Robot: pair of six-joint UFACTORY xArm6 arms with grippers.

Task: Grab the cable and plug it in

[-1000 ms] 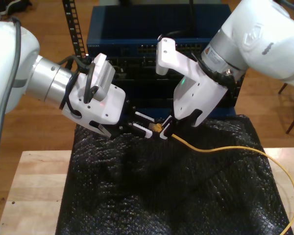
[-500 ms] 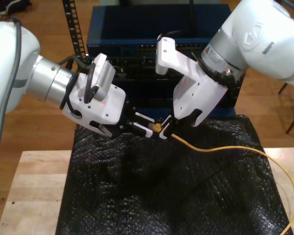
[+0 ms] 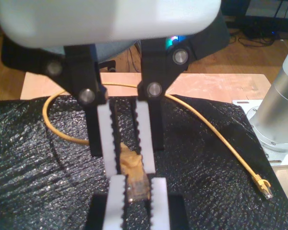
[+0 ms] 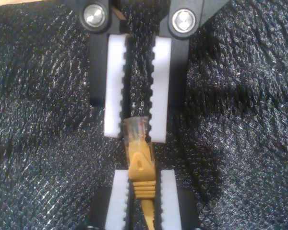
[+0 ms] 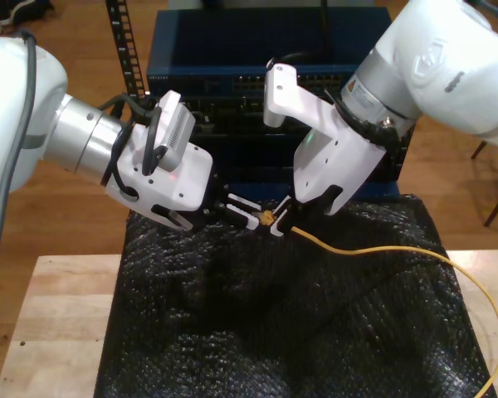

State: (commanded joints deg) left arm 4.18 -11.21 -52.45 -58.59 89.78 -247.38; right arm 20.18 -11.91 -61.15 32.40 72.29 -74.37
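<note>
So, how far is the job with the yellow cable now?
Done: the end of the thin yellow-orange network cable is held above the black foam mat, and my second gripper is shut on its boot. In hand: my first gripper has its jaws beside the clear plastic plug; clamped or not, I cannot tell. Left: plugging it into the dark blue network box.

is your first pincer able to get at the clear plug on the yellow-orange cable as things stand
Probably yes: the clear plastic plug sits between my first pincer's fingers, and my second pincer holds only the yellow boot behind it.
</note>
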